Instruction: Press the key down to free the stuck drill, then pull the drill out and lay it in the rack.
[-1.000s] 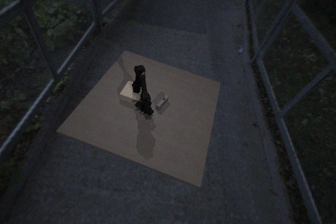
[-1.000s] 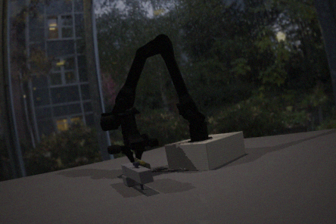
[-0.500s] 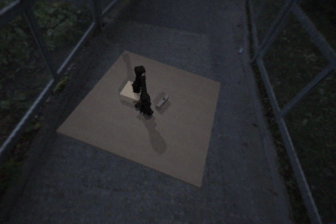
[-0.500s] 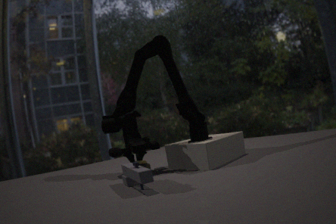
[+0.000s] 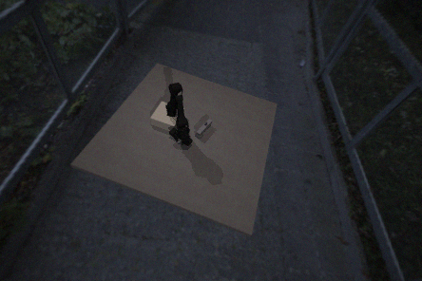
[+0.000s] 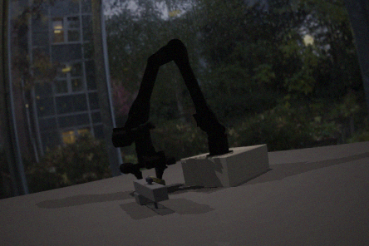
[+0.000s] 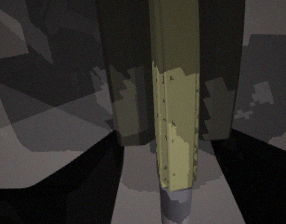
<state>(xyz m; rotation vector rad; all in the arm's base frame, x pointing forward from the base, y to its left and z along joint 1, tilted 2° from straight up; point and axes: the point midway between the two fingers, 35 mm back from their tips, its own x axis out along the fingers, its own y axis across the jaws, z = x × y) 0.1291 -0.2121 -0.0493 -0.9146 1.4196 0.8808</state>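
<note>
The drill [image 7: 180, 105] is a long yellow bar with a grey end. It lies lengthwise between the dark olive side walls of the rack [image 7: 125, 107]. My gripper [image 6: 150, 178] [image 7: 166, 132] is open, with its black fingers apart on either side of the drill and rack. In the exterior view it is low, just behind the grey block [image 6: 153, 192] [image 5: 203, 128]. A small blue-grey knob [image 6: 149, 180], perhaps the key, shows at the block's top. A yellow piece shows beside it. The arm and dim light hide the drill and rack in the top view.
The arm stands on a pale box [image 5: 163, 113] [image 6: 247, 164], behind the grey block in the exterior view. Everything stands on a square tan board [image 5: 143, 168], with edges some way off. Shadows of the arm fall across it.
</note>
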